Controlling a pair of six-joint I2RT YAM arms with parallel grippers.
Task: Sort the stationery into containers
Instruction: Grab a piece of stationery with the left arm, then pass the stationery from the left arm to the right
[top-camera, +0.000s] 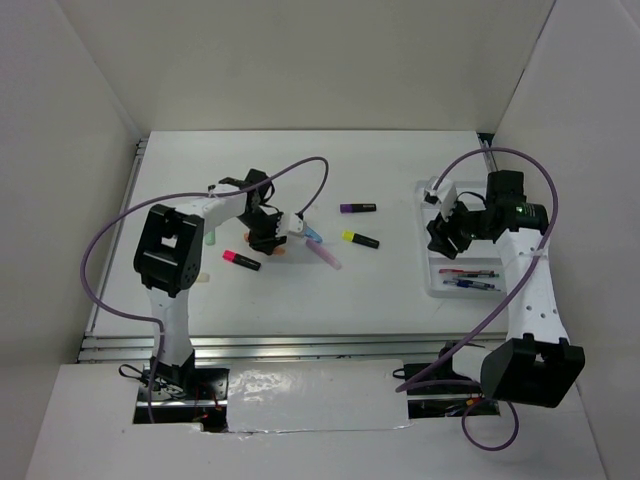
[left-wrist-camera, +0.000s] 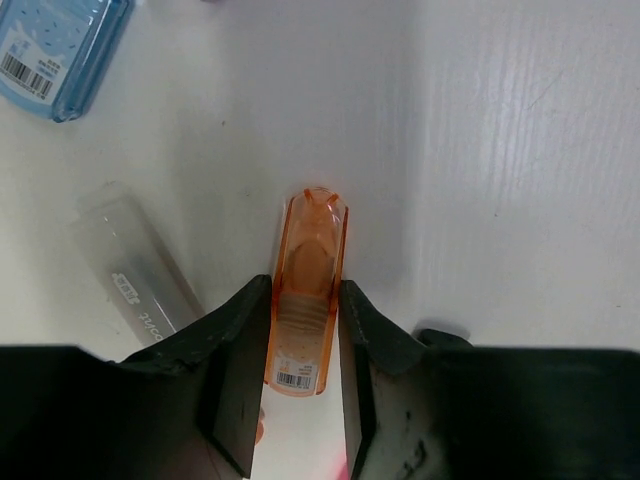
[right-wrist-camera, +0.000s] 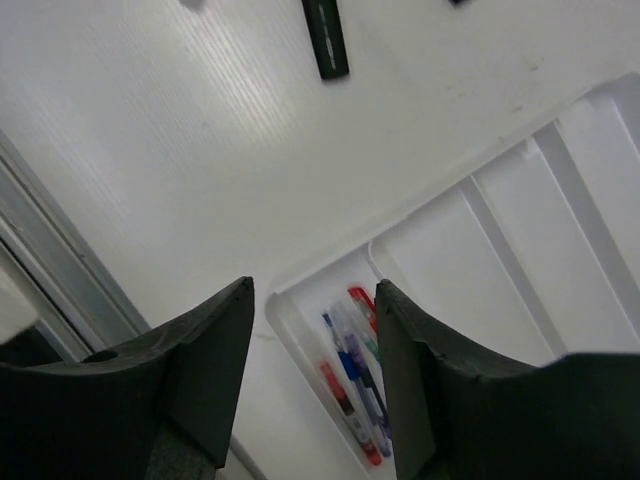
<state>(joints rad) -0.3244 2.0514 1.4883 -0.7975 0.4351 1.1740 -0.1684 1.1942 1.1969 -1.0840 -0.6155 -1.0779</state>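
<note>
While the left end effector (left-wrist-camera: 304, 300) pinches a small see-through orange plastic marker (left-wrist-camera: 312, 225) from both sides, the marker lies flat on the white surface (left-wrist-camera: 520, 200). One black finger (left-wrist-camera: 240, 360) sits on each side of it and both look like they touch it. Just beside it lies a clear grey marker (left-wrist-camera: 140, 275), and a light blue plastic marker (left-wrist-camera: 55, 45) lies a bit farther off. From above, more stationery lies near this arm: a stubby black highlighter with a pink cap (top-camera: 241, 260), a pale pink marker (top-camera: 326, 256) and a pale green marker (top-camera: 211, 238). Two more black highlighters lie in the middle of the surface, one with a purple cap (top-camera: 357, 208) and one with a yellow cap (top-camera: 360, 239). Over on the right side, the right end effector (right-wrist-camera: 315, 290) hangs above the white plastic tray with long slots (right-wrist-camera: 480, 210). Its fingers are spread apart and hold nothing. A small bunch of thin red and blue pens (right-wrist-camera: 352, 385) lies in the slot at the tray's end. The other slots I can see hold nothing.
</note>
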